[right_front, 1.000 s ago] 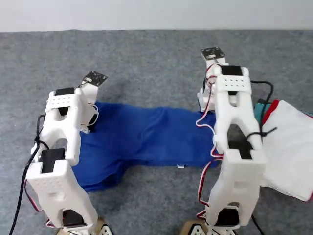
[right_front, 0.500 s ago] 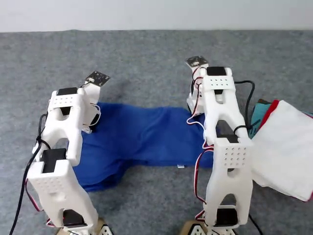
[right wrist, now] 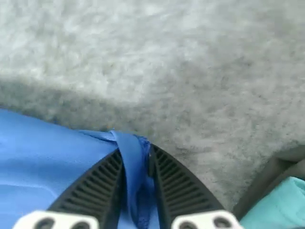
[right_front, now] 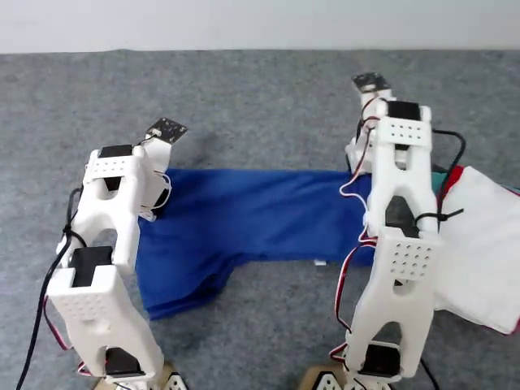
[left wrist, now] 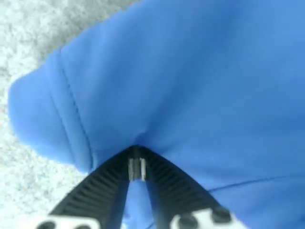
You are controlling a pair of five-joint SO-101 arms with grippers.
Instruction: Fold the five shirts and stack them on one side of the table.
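A blue shirt (right_front: 252, 215) lies stretched across the grey carpet between the two arms. My left gripper (left wrist: 137, 164) is shut on the shirt's cloth (left wrist: 190, 95) at its left end, under the left arm (right_front: 122, 187). At the shirt's right end my right gripper (right wrist: 136, 164) is shut on a pinched fold of blue cloth (right wrist: 131, 157), under the right arm (right_front: 398, 187). A stack of folded shirts (right_front: 479, 244) with a white one on top rests at the right side; red and teal edges show beneath it.
The grey carpet (right_front: 260, 106) covers the table. A teal cloth corner (right wrist: 281, 205) and a dark edge lie close to my right gripper. A small white tag (right_front: 319, 262) shows at the blue shirt's near edge.
The right arm swung left and then back right, pulling the blue shirt's right end with it. The shirt now lies straighter and more taut. The left arm barely shifted.
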